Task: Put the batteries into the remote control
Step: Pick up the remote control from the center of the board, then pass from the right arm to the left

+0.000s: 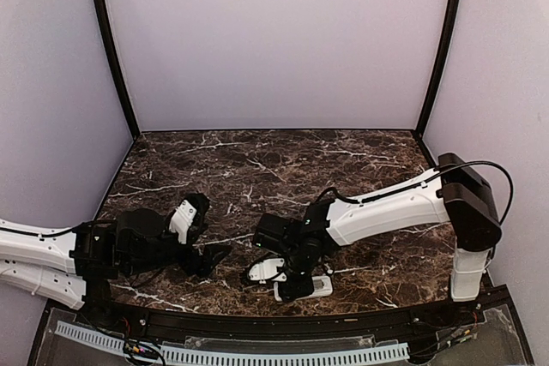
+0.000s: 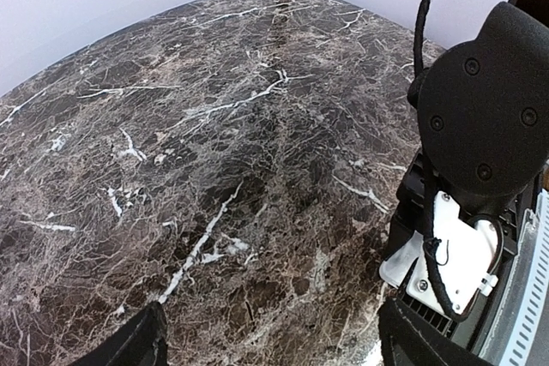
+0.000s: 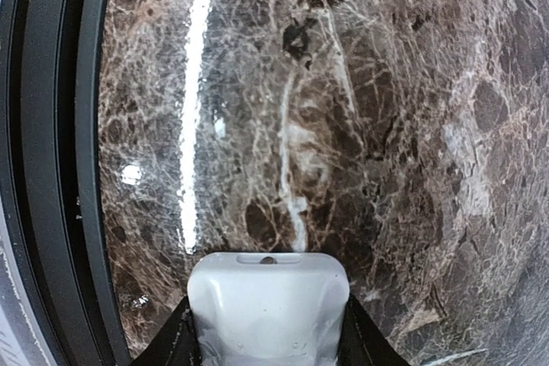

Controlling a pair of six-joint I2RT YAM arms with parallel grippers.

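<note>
Towards the left end of the near edge of the dark brown, white-veined marble table (image 1: 257, 169): the black two-finger left gripper (image 2: 273, 345), held well up, spread wide, with nothing in it. Shows no reddish-orange cylinder batteries in any of the three views; cannot tell their whereabouts. Right of the middle, close to the near edge: the small slim white plastic remote control (image 3: 268, 297), apparently lying flat on the table. Sits inside the black right gripper (image 3: 268, 336), closed in on both long sides of one end and touching the plastic. Cannot tell the upward face or the state of the compartment. Looks like an early stage: remote taken hold of, no battery picked up or seated, seemingly all of the loading left to do.
</note>
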